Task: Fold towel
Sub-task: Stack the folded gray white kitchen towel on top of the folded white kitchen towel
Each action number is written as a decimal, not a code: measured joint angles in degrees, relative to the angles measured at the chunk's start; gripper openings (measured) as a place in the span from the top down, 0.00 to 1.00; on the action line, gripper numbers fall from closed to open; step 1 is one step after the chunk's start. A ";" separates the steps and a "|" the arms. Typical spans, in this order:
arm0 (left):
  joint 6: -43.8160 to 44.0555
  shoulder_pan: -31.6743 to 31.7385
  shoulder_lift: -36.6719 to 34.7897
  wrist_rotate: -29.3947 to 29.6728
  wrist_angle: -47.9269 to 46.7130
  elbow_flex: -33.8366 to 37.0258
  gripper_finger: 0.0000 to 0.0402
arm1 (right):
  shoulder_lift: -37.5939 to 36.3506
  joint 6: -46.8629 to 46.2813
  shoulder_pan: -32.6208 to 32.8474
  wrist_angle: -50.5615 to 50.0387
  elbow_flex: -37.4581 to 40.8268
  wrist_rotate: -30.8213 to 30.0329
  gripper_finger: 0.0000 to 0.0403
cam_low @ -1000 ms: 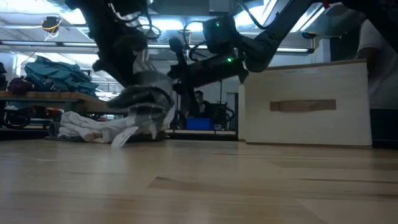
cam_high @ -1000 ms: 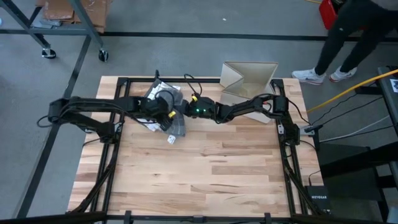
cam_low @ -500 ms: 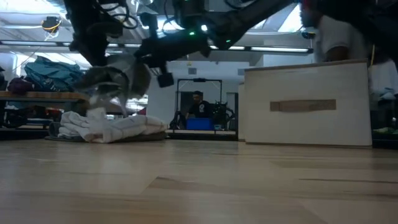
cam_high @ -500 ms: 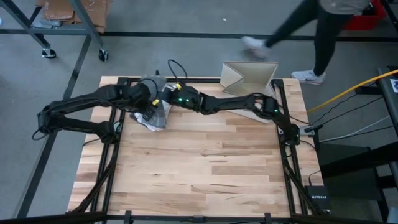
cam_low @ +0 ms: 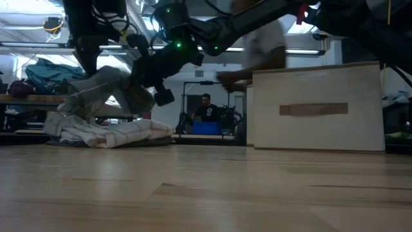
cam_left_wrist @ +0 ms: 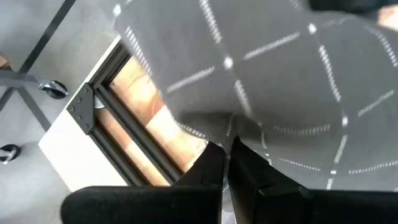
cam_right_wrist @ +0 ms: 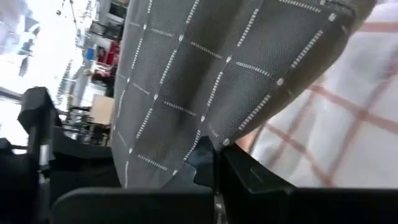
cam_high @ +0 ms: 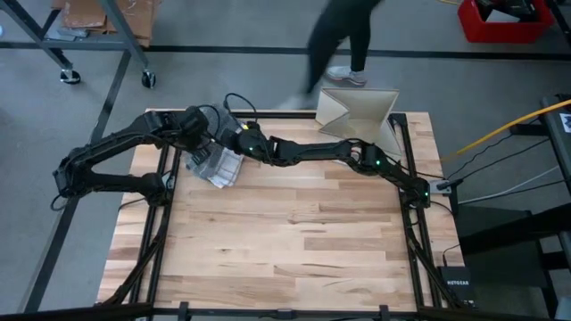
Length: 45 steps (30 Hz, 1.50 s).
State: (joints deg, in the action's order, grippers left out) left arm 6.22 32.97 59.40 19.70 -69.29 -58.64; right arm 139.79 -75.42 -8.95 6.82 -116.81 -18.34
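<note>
The grey towel with a white grid [cam_low: 103, 87] hangs between both grippers over the table's far-left corner, above a pile of white towels [cam_low: 106, 132] that lies on the tabletop. In the high view the grey towel [cam_high: 219, 165] covers much of that pile. My left gripper [cam_high: 198, 134] and my right gripper [cam_high: 234, 138] are close together near the far edge, each shut on the grey towel. The right wrist view shows a white towel with red stripes [cam_right_wrist: 323, 124] beneath the grey towel [cam_right_wrist: 186, 81]. My left gripper pinches a fold of the grey towel [cam_left_wrist: 217, 127] between its two fingers [cam_left_wrist: 205, 168]; how many layers cannot be told. The cloth is lifted and drapes slack away from the fingers. My right gripper pinches the grey towel at an edge or fold [cam_right_wrist: 214, 140] between its fingers [cam_right_wrist: 249, 171]. The cloth hangs slack from it over the white pile.
A cardboard box [cam_high: 357, 111] stands at the table's far edge right of the middle, large in the low view [cam_low: 315, 109]. A person [cam_high: 343, 36] walks on the floor beyond the far edge. The table frame's black rail [cam_left_wrist: 118, 124] runs under the left gripper.
Both grippers have carried the grey towel from the far middle of the table toward the far-left corner, staying shut on it. The towel, which hung bunched near the table, now hangs higher, over the white pile. The person has walked leftward behind the table.
</note>
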 joint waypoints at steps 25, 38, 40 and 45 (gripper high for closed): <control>-3.75 3.10 12.02 -2.52 23.50 12.70 1.00 | -0.02 -0.74 -2.42 -19.25 -0.07 -6.03 0.91; -2.33 3.92 18.57 -1.49 26.03 13.51 0.83 | -0.02 7.40 -5.97 -22.89 -0.07 4.28 0.72; -1.16 3.96 18.62 -1.07 26.19 13.50 0.79 | -0.02 8.57 -6.12 -24.99 -0.07 4.37 0.69; 2.97 3.94 17.15 -0.96 26.11 13.50 0.74 | -0.02 8.75 -6.21 -31.13 -0.02 3.22 0.68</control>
State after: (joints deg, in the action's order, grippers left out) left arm 9.19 36.91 76.55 18.74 -43.18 -45.15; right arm 139.76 -66.67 -15.16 -24.31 -116.84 -15.11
